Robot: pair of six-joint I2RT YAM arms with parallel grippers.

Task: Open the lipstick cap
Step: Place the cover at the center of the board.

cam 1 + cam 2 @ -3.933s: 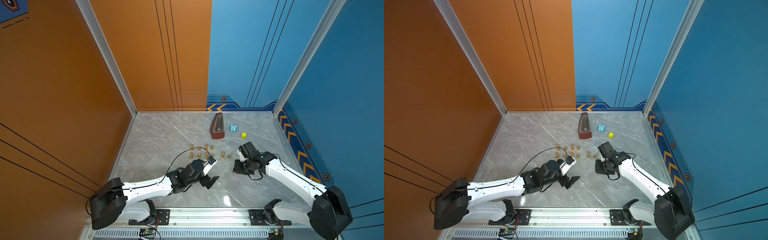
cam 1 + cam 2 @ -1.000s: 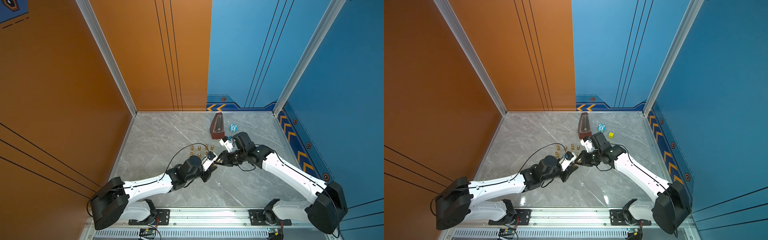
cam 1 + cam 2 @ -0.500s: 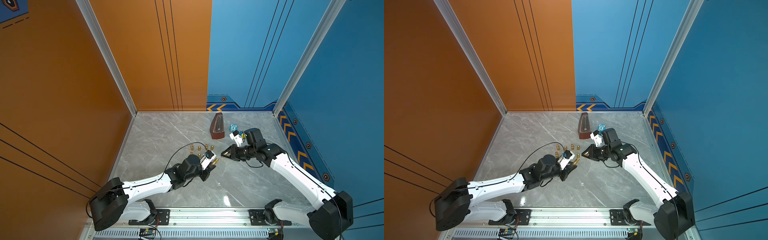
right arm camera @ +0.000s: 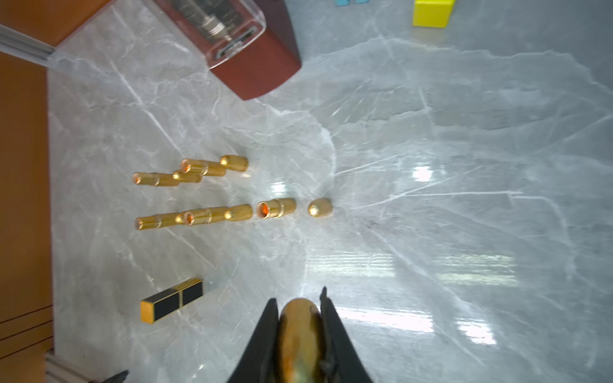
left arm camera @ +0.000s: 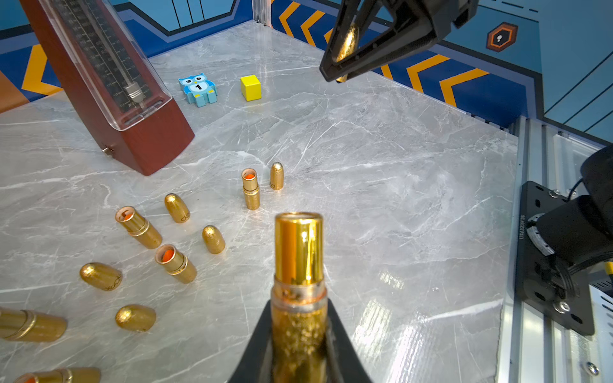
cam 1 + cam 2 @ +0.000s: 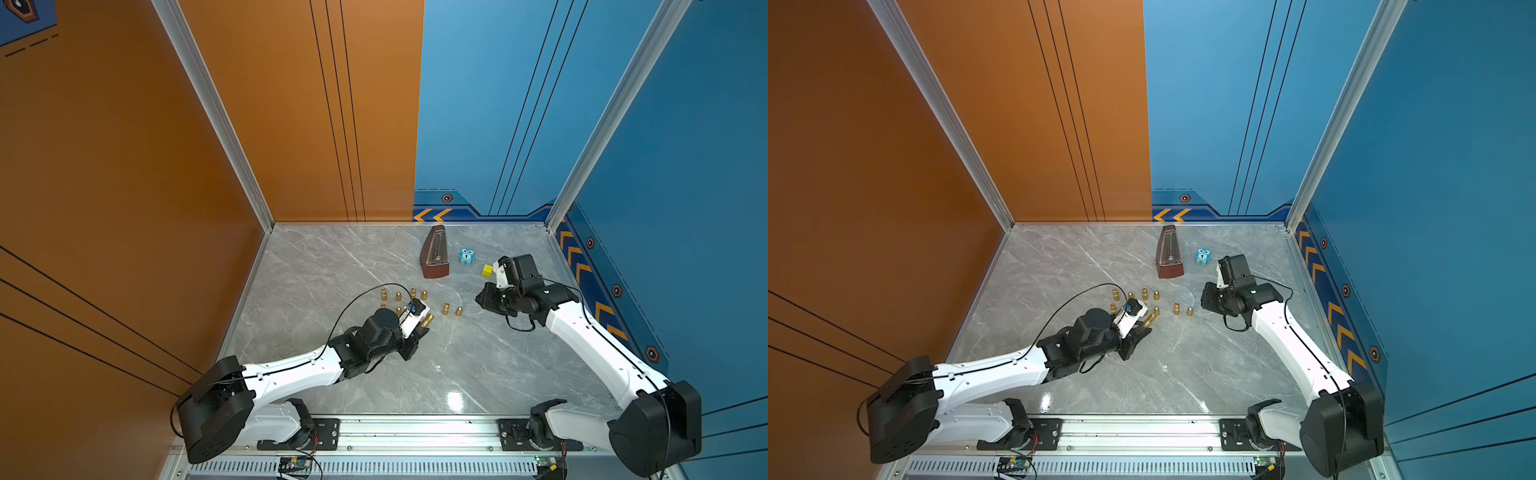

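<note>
Left claw [image 5: 298, 311] is clamped on an uncapped gold lipstick [image 5: 298, 252], held over the marble counter [image 6: 332, 266]. Right claw [image 4: 298, 298], well apart, grips the rounded gold cap [image 4: 298, 328]. Other opened tubes [image 5: 250, 189] and loose caps [image 5: 277, 175] stand near a metronome [image 5: 109, 83].

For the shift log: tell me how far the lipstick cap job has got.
Done: the cap is off, pinched in the right gripper and held clear of the lipstick. In hand: the left gripper grips the lipstick's base, its shiny inner tube bare. Left: probably only setting both pieces down by the opened lipsticks and loose caps on the table.
</note>
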